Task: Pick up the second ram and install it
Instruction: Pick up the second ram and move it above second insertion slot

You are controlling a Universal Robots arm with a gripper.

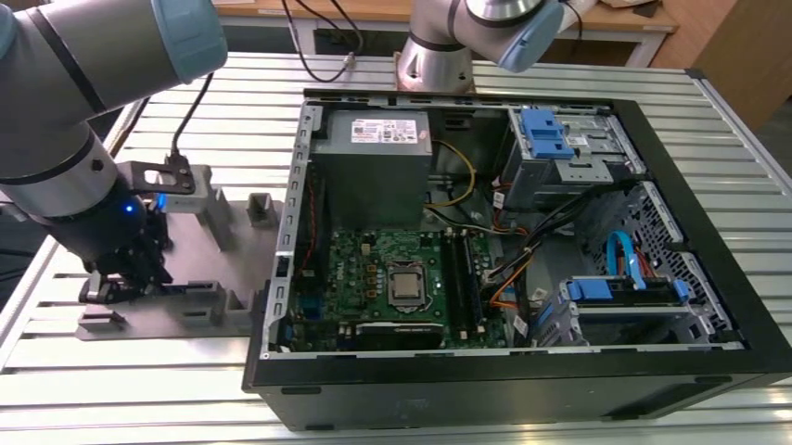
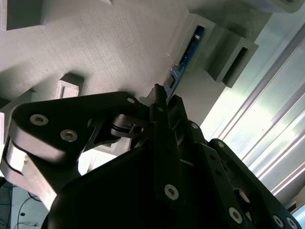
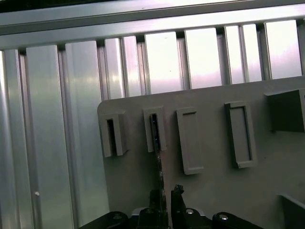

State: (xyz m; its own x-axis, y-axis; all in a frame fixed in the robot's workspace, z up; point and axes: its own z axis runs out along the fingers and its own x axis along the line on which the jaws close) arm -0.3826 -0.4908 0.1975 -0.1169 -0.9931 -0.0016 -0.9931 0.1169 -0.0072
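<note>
Where the second ram [image 3: 156, 138] stands slotted, the gripper [image 3: 166, 195] straddles it, narrowly open.

The arm [image 1: 56, 158] reaches down at the exterior view's left, its wrist [image 1: 106, 218] turned steeply downward. The gripper [image 1: 118, 286] hangs low, pointing down. In both wrist views its black fingers [image 3: 177, 192] [image 2: 159, 95] stand a narrow gap apart.

The exterior view looked steeply down on the computer case [image 1: 520, 369] and grey fixture [image 1: 204, 215]; both wrist views faced that fixture closely.
</note>
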